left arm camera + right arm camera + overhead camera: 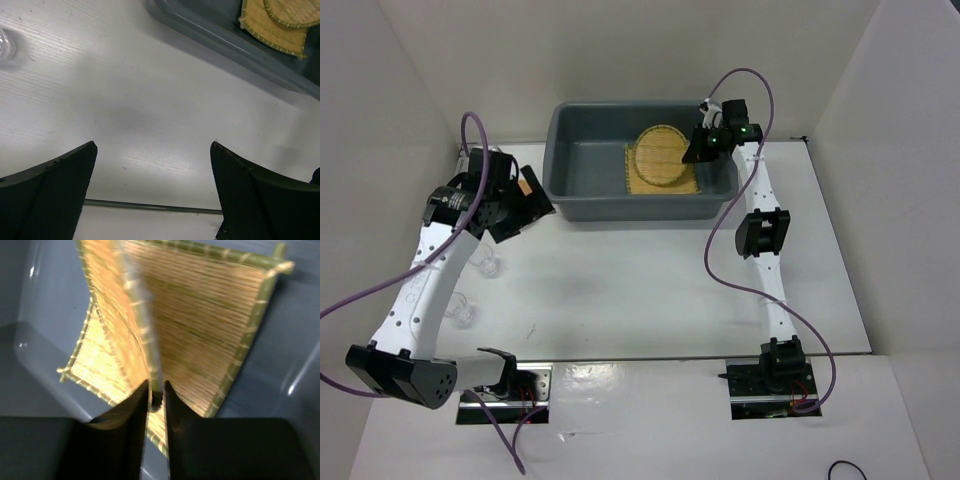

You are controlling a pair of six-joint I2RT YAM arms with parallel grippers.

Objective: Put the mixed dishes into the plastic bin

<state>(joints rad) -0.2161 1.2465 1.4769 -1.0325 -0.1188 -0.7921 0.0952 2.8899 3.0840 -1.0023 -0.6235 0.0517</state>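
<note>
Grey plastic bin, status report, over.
Right gripper jaws shut on round orange-brown woven disc, above square yellow bamboo slat mat in grey plastic bin. Left gripper open, empty. Two small clear glass cups on table, not yet binned. No obstruction.

glass cup (5, 45): cropped by left edge, blurred.
woven disc (135, 305): rim blurred.
yellow mat (272, 31): cut by top edge.
grey bin (220, 35): only one corner shown.

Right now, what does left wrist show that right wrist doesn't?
Only left wrist: white table, a small clear glass cup at frame edge, left gripper open and empty. Only right wrist: right gripper shut on the rim of a round orange-brown woven disc. Both: large grey plastic bin, square yellow bamboo slat mat, that disc.
</note>
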